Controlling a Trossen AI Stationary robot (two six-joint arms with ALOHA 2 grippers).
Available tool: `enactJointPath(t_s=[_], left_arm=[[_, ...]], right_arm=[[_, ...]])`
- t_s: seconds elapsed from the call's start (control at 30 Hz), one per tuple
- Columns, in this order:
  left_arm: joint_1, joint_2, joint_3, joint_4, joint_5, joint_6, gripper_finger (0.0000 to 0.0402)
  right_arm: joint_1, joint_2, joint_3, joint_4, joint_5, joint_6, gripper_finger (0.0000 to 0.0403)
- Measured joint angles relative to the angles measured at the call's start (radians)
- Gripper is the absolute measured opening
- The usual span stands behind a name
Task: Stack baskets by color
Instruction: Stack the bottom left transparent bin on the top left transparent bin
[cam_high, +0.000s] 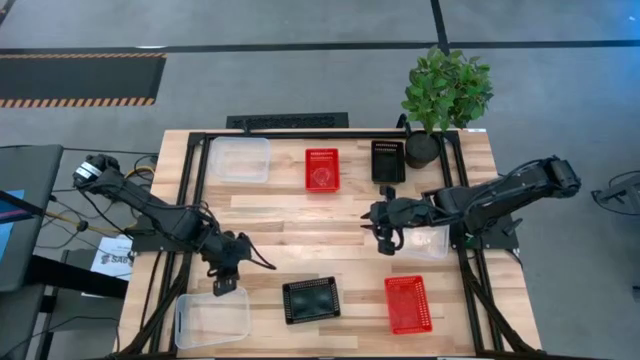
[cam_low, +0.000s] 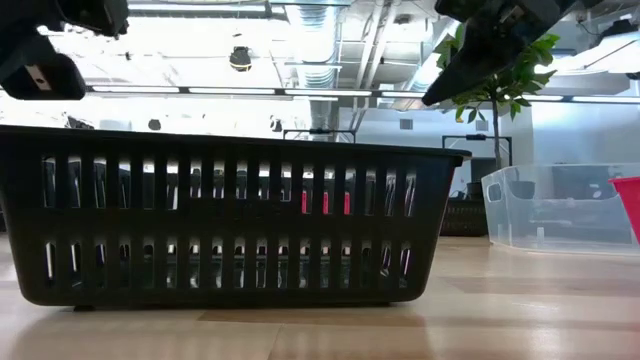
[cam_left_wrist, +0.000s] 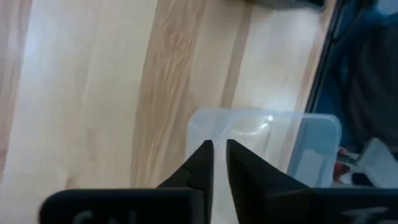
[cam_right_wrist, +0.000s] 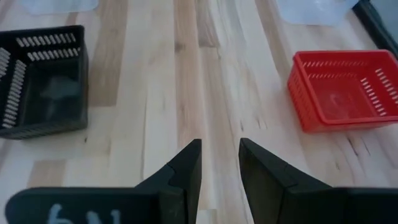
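Baskets stand apart on the wooden table. At the far side are a clear basket (cam_high: 238, 158), a red one (cam_high: 322, 169) and a black one (cam_high: 388, 160). Along the near side are a clear basket (cam_high: 212, 320), a black one (cam_high: 311, 299) and a red one (cam_high: 408, 303). A third clear basket (cam_high: 432, 240) lies under my right arm. My left gripper (cam_high: 222, 285) hangs over the near clear basket's far rim (cam_left_wrist: 261, 121), with a narrow gap between its fingers and nothing in it. My right gripper (cam_right_wrist: 219, 152) stands open and empty above bare table at mid-right.
A potted green plant (cam_high: 443, 95) stands at the far right corner, next to the black basket. A black frame (cam_high: 180, 200) runs along the table's edges. Bare wood (cam_high: 300, 230) lies between the two grippers in the table's middle.
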Motion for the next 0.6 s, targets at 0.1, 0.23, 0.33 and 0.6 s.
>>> enactJointPath(t_s=[0.1, 0.23, 0.33, 0.6], left_arm=[[-0.014, 0.0, 0.0, -0.035, -0.006, 0.01, 0.0068], [-0.052, 0.002, 0.0, -0.052, -0.012, -0.004, 0.0124], [-0.09, 0.002, 0.0, -0.058, -0.022, -0.05, 0.0166], [-0.18, 0.014, 0.0, -0.058, -0.093, -0.161, 0.0225]], right_arm=[[0.0, 0.0, 0.0, 0.001, -0.001, 0.0, 0.0127], [0.001, 0.0, 0.0, -0.001, 0.0, 0.0, 0.0127], [0.002, 0.0, 0.0, -0.002, 0.0, 0.0, 0.0127], [-0.006, 0.0, 0.0, -0.002, 0.0, -0.025, 0.0127]])
